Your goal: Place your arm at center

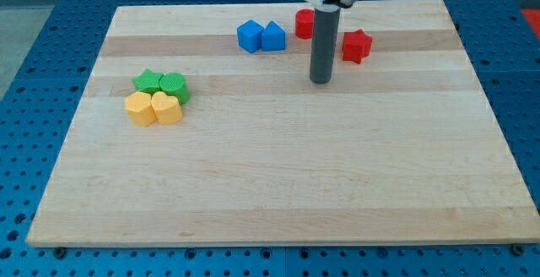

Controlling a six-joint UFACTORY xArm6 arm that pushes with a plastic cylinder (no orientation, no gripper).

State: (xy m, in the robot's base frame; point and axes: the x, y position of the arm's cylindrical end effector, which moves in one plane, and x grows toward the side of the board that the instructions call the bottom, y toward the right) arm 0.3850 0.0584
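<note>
Nearest you, at the view's bottom, the wooden worktop (278, 192) is plain pale planks resting on a blue perforated base (25, 24) that shows around all its edges.

Moving up and to the view's left, you find a tight cluster of four blocks. The two yellow ones sit on the near side: a yellow block (140, 108) at the left and a yellow heart-like block (168, 108) touching it on the right. Just behind them, a green star block (149, 82) and a rounded green block (175, 86) sit side by side, touching each other and the yellow pair.

Farther up and right of the middle, your rod stands upright, and my tip (320, 81) rests on the worktop, above and a little right of the board's center, well apart from the green and yellow cluster. It is a bare rod with no tool on it, so there is nothing to open or close, and it touches no block.

Just beyond the tip to the right sits a red star-like block (356, 46). To the left, two blue blocks touch each other: a blue block (250, 36) and a blue peaked block (273, 37). Farthest back, a red block (304, 24) is partly hidden behind the rod.
</note>
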